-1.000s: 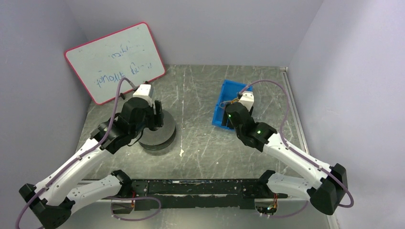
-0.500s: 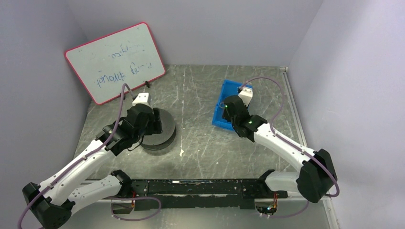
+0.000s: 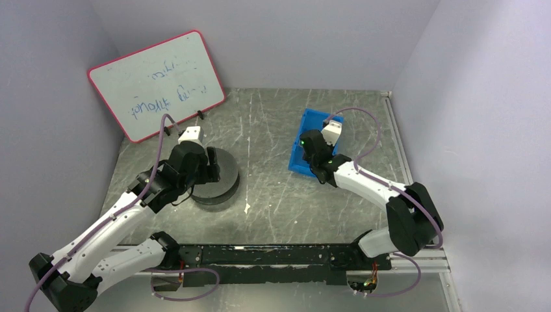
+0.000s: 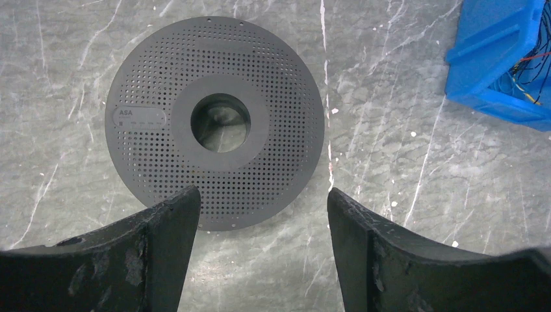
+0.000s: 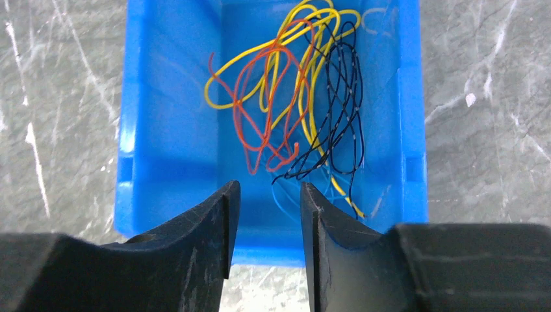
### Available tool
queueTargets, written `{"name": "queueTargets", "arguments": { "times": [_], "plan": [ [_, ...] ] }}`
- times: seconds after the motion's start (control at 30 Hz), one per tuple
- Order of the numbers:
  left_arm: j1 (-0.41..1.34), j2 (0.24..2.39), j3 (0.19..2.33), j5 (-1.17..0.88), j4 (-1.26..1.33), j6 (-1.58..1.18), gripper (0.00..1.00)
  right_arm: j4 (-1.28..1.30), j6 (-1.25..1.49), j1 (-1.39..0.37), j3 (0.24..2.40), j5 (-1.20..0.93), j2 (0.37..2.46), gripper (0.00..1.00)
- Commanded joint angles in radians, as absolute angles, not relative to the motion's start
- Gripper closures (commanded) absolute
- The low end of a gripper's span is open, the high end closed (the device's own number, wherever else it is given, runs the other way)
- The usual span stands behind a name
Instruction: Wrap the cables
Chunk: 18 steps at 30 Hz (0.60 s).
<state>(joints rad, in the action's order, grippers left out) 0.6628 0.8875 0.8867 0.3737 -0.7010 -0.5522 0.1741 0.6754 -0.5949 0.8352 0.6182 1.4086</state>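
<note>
**Cables all in the bin, spool bare: the wrapping has yet to begin**

Cables point(image 5: 286, 97) lie in a loose tangle on the floor of the blue bin point(image 5: 169, 130), at its far end as the right wrist camera sees it: yellow and orange-red loops crossing one another, with thin black strands beside them. We see none of them lifted out, and none on or near the spool point(image 4: 279, 78). That dark grey perforated disc lies flat on the table point(image 4: 422, 195), well apart from the bin, with its face and centre hole bare. We judge the task to be at its very start. A cable must first be picked out of the bin, then carried across to the spool and wound on, so every wrap is left to do.

The left gripper point(image 4: 263, 195) hangs above the near edge of the spool. Its fingers point(image 4: 162, 247) stand wide apart, holding nothing and touching nothing that we can see.

The right gripper point(image 5: 269, 188) points down over the near end of the bin. Its jaws are drawn to a narrow gap with blue plastic showing between them. The tip of a black strand lies just beyond that gap, but we see no cable pinched in it.
</note>
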Motion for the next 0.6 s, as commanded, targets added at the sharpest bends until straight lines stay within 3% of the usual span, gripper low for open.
{"name": "queueTargets", "arguments": {
  "times": [0.0, 0.23, 0.57],
  "plan": [
    [0.652, 0.868, 0.874, 0.347, -0.669, -0.529, 0.24, 0.105, 0.668, -0.582, 0.854, 0.698, 1.456, 0.58],
    [0.635, 0.871, 0.874, 0.323, -0.660, -0.519, 0.24, 0.085, 0.665, -0.576, 0.879, 0.711, 1.504, 0.71],
    [0.625, 0.869, 0.871, 0.308, -0.654, -0.513, 0.24, 0.041, 0.643, -0.571, 0.890, 0.763, 1.550, 0.74]
  ]
}}
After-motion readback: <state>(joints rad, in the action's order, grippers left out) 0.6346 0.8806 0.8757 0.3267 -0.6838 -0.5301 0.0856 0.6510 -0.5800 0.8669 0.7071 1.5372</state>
